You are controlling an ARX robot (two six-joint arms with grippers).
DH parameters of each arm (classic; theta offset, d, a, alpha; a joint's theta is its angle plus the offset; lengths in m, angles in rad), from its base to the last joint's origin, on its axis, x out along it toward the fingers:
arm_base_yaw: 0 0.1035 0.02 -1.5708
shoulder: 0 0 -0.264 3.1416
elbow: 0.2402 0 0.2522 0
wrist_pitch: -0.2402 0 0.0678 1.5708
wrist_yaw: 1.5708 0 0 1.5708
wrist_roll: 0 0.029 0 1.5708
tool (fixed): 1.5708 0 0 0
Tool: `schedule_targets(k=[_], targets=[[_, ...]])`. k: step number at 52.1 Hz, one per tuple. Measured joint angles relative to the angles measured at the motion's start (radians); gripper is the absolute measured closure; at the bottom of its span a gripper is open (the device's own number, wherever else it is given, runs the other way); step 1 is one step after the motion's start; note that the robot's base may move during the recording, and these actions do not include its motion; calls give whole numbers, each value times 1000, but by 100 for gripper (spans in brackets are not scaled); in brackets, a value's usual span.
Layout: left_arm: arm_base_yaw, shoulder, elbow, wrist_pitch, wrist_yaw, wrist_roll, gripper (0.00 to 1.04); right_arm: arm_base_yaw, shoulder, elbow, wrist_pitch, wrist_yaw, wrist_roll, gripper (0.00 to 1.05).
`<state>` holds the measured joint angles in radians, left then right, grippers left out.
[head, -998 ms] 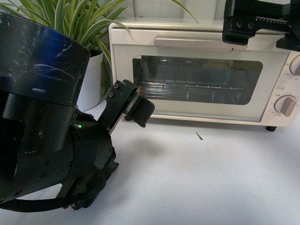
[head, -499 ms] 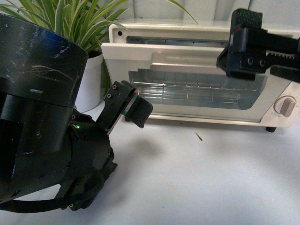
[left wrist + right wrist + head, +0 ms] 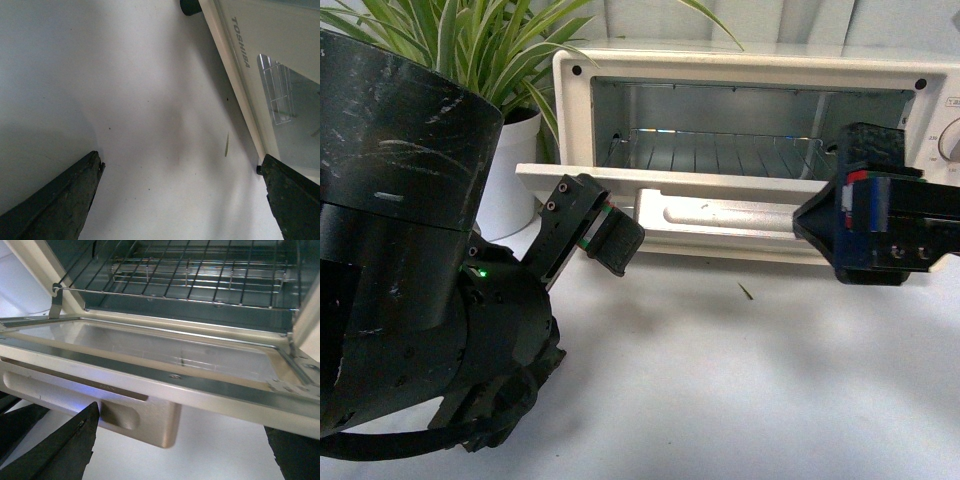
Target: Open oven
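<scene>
The cream-white oven (image 3: 740,65) stands at the back of the table with its door (image 3: 740,215) swung down almost level. The wire rack (image 3: 720,152) shows inside. The bar handle (image 3: 720,213) runs along the door's front edge. My right gripper (image 3: 820,228) is open, just in front of the door's right end. In the right wrist view the handle (image 3: 125,410) ends just beyond my right gripper (image 3: 180,450), with nothing between the fingers (image 3: 60,450). My left gripper (image 3: 615,240) is open below the door's left corner. The left wrist view shows it (image 3: 180,200) over bare table beside the oven (image 3: 260,40).
A leafy plant in a white pot (image 3: 515,170) stands left of the oven. My left arm's dark body (image 3: 400,250) fills the left of the front view. A small green sliver (image 3: 745,290) lies on the white table (image 3: 740,380). A knob (image 3: 950,140) sits at the oven's right.
The oven door has swung from shut to down, almost level. My right gripper has come down from the oven's top edge to the door's front. The left arm has barely moved.
</scene>
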<state>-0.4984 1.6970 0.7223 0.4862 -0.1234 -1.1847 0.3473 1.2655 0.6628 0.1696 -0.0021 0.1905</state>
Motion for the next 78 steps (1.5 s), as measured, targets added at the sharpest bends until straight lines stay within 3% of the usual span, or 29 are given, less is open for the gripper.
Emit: schedule_targets(k=[37, 78], targets=[[-17, -35, -37, -37, -80, 177, 7, -89, -149, -23, -47, -41, 96, 9], [-43, -40, -58, -88, -231, 605, 7, -97, -151, -55, -37, -49, 105, 9]])
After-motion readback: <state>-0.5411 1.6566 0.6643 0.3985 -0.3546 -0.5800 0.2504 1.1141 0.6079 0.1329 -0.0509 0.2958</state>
